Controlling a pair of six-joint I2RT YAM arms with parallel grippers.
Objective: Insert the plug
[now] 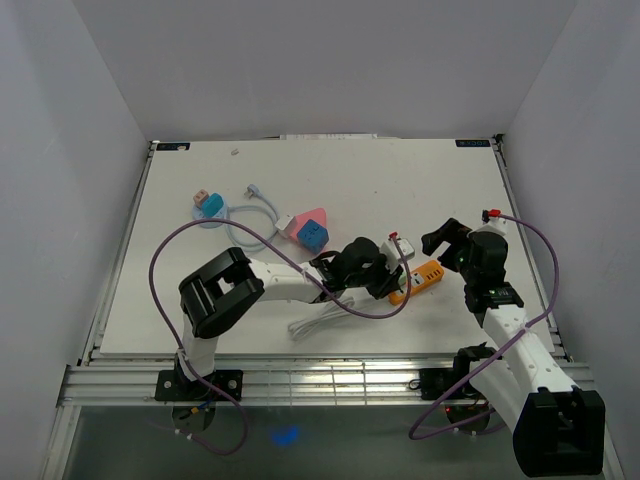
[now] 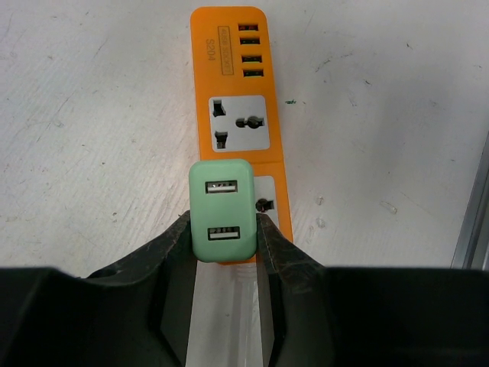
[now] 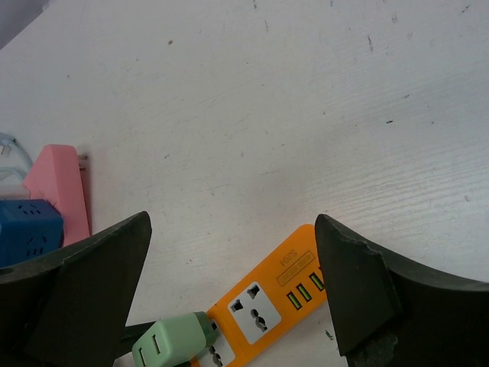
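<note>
Green plug [image 2: 221, 210], light, rigid and likely slippery, sits pinched by its flat sides in the left gripper [image 2: 221, 237] at the orange power strip's [image 2: 237, 84] six-o'clock socket [image 2: 264, 202]; right gripper [image 3: 233, 229] hangs open.

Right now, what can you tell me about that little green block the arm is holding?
The green block is a mint-coloured charger of smooth plastic, boxy with rounded corners and two USB ports on its face. The left gripper pinches its sides. It hides most of one socket of the orange power strip; its prongs are hidden, so I cannot tell whether it is plugged in.
</note>
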